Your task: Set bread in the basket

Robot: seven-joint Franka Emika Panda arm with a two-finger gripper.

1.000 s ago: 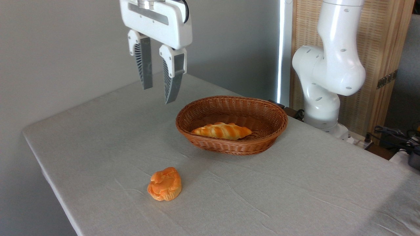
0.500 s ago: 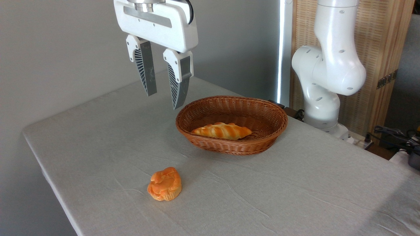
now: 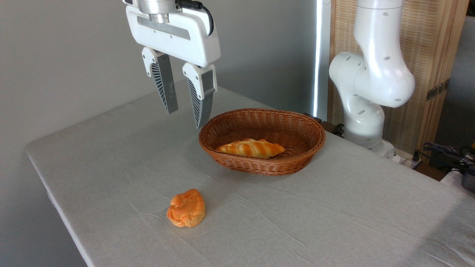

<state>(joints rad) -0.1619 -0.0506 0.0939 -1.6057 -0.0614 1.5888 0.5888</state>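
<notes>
Two parted fingers (image 3: 202, 100) — gripper (image 3: 185, 119) aloft

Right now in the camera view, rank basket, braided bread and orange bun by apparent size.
1. basket, clearly largest.
2. braided bread, lying inside it.
3. orange bun, shorter but sits nearer the camera, so the gap with the bread is unsure.

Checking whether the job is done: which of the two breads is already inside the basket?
The long braided loaf lies in the basket; the round orange bun sits on the table.
</notes>
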